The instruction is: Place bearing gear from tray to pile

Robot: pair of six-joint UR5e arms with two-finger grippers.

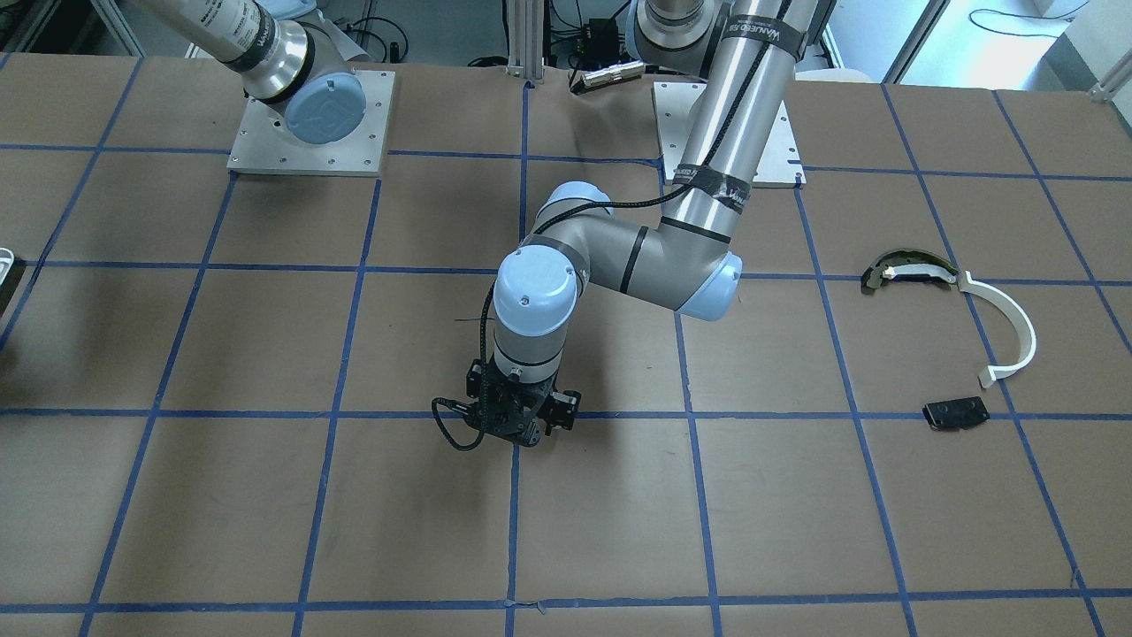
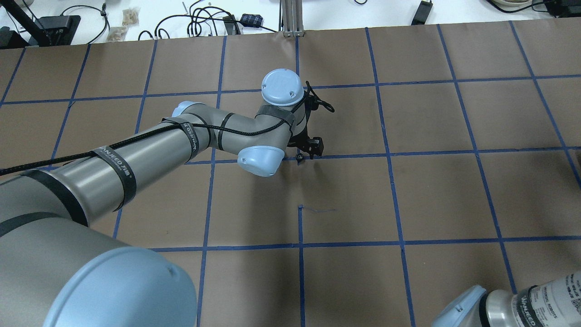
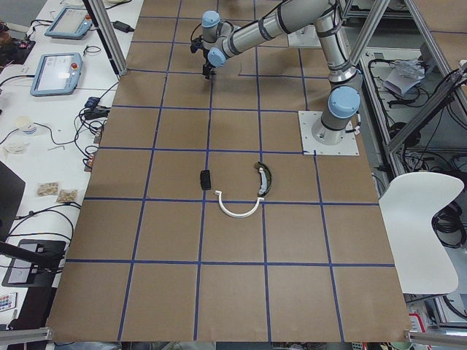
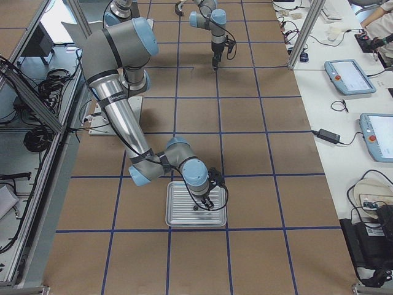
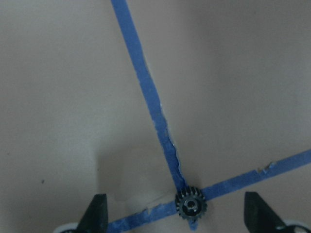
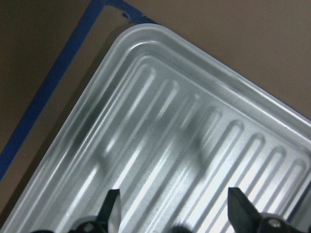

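Brown paper tabletop (image 5: pixel 73 97), taped grid. Left gripper (image 5: pixel 177 216) spread wide, bases cropped; gear (image 5: pixel 191 204) lies flat between its jaws, bore upward. Right gripper (image 6: pixel 175 208) spread above tray (image 6: pixel 160 121).

This is a robotics lab: an industrial arm (image 3: pixel 277 25) bolted to a metal base plate (image 3: pixel 306 146) on a brown-papered bench (image 1: pixel 177 513) gridded with blue tape (image 1: pixel 265 413), with teach pendants (image 4: pixel 350 77), tangled cables (image 2: pixel 199 22) and aluminium framing (image 4: pixel 304 24) along its edges.

The tape-gridded brown table (image 1: pixel 265 522) carries a ribbed tray (image 4: pixel 181 212), a bearing gear (image 5: pixel 191 204), a white arc strip (image 1: pixel 1027 326), an olive-and-black piece (image 1: pixel 911 266) and a black plate (image 1: pixel 955 413).
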